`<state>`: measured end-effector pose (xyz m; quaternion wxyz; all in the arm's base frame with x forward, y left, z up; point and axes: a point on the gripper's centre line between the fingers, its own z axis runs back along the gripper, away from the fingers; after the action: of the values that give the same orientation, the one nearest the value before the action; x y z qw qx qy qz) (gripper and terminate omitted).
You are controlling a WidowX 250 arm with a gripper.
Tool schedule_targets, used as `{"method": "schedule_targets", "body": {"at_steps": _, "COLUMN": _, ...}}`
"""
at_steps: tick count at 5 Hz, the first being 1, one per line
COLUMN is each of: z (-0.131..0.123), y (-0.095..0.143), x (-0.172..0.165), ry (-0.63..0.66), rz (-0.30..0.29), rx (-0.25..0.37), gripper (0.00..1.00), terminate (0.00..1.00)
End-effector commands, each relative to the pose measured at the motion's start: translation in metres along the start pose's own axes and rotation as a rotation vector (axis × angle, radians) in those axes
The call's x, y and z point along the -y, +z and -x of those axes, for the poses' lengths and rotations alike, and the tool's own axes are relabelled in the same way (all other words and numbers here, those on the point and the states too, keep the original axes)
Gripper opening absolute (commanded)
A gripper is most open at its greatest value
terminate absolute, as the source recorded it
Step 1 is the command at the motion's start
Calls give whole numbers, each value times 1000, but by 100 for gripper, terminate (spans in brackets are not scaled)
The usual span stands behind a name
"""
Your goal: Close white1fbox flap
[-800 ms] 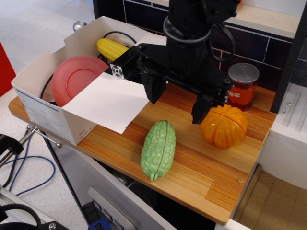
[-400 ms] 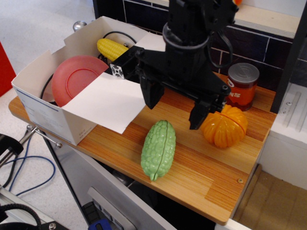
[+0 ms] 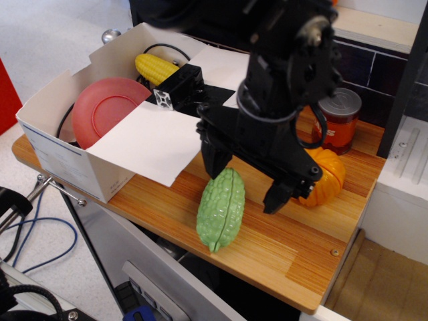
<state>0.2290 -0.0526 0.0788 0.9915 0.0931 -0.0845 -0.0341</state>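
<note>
On the wooden table top [image 3: 281, 234], far left end, sits the large white cardboard carton [image 3: 63, 157], one corner overhanging the table edge. Carton is open on top. Its wide plain-white rectangular flap [image 3: 150, 140] hangs out from the carton's right side, tilted down toward the table, lower corner just above or touching the wood, cannot tell which.

Right of the flap hangs the black robot gripper [image 3: 246, 179], fingers spread wide apart and empty, gripping nothing. Left finger [image 3: 214, 159] points down just beside the flap's right edge, apart from it, no contact visible. Right finger [image 3: 279, 195] is further right of the flap, in front of the orange plastic pumpkin [image 3: 326, 175]. The flap lies left of both fingers, not between them.

Directly under the gripper, right of the flap's lower corner, lies a green bumpy plastic gourd [image 3: 221, 207]; its top end sits between the fingers.

Inside the carton: a red round plate [image 3: 103, 110] leaning against the left wall, a yellow plastic corn cob [image 3: 155, 67] toward the back, black cable behind it. A small black block [image 3: 179, 87] rests at the flap's upper edge.

Behind the pumpkin, right of the carton, stands a red tin can [image 3: 340, 114].
</note>
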Motion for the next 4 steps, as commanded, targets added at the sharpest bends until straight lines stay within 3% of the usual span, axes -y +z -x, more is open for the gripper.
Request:
{"method": "schedule_targets", "body": {"at_steps": 1, "z": -3, "y": -10, "x": -7, "ry": -2, "rz": 10, "rx": 14, "gripper": 100, "terminate": 0}}
{"method": "schedule_targets", "body": {"at_steps": 4, "z": -2, "y": -1, "x": -37, "ry": -75, "rz": -49, "rx": -32, "gripper": 100, "terminate": 0}}
